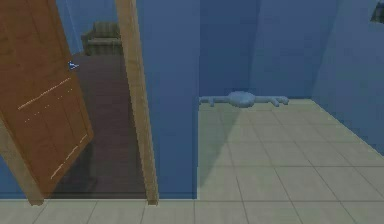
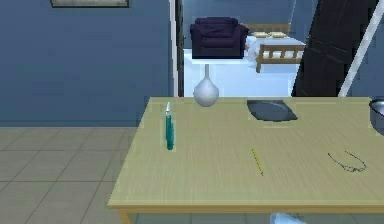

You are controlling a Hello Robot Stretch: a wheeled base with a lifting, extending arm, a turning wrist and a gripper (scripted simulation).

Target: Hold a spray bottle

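Teal bottle (image 2: 169, 128) stands upright on tan table (image 2: 200, 185) — near its edge.

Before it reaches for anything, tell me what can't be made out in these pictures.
Arm side view: grey vessel, cut off by the right edge.
Arm side view: slim teal thing, too small to name.
Arm side view: wall picture, cut by the top edge.
Forward view: low blue thing, too small to name.

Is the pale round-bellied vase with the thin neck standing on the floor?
No, the pale round-bellied vase stands on the light wooden table, near its far edge.
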